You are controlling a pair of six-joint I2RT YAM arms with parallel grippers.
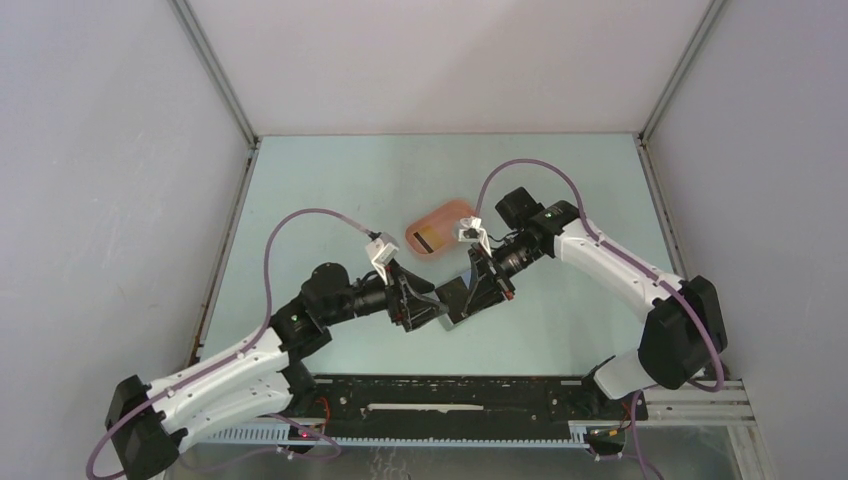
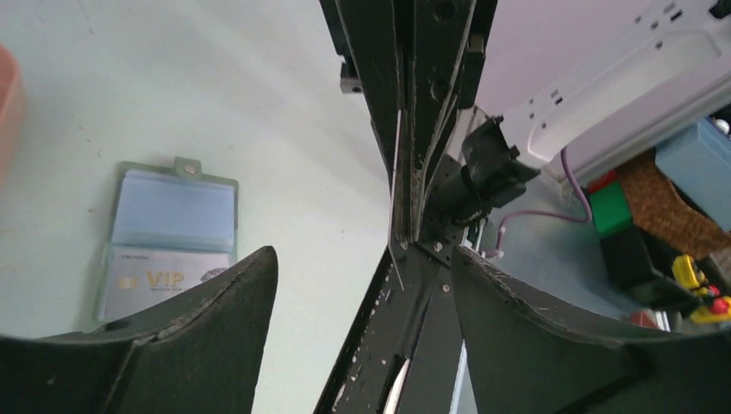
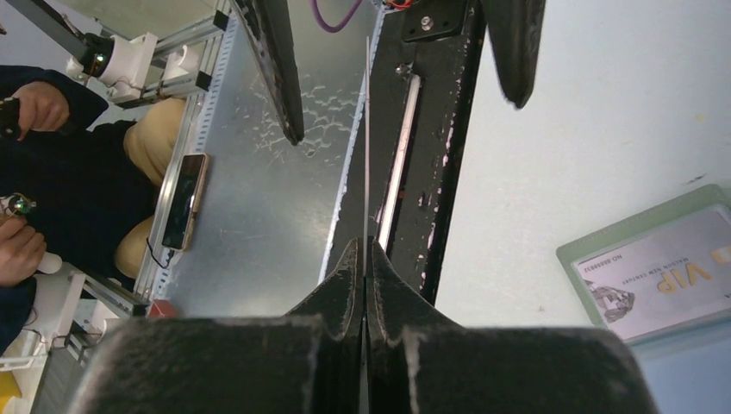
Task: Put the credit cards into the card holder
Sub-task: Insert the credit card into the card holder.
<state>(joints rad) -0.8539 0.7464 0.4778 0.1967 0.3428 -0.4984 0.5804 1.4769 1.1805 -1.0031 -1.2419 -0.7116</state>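
Card pinched edge-on, holder lying open!

The right gripper (image 3: pixel 366 247) has its fingers pressed tight on a thin credit card (image 3: pixel 367 129), seen edge-on and pointing to 12 o'clock in its wrist view. The left gripper (image 2: pixel 362 260) is spread wide and holds nothing, its two fingers either side of the right one's tips. The card holder (image 2: pixel 172 185) lies open on the table (image 1: pixel 340 180), at 9 o'clock of the left gripper in its own view, a VIP card (image 2: pixel 159 280) tucked in one pocket. From above, the pink tray (image 1: pixel 455 207) sits at 12 o'clock of the two grippers, a tan card (image 1: pixel 428 243) inside.
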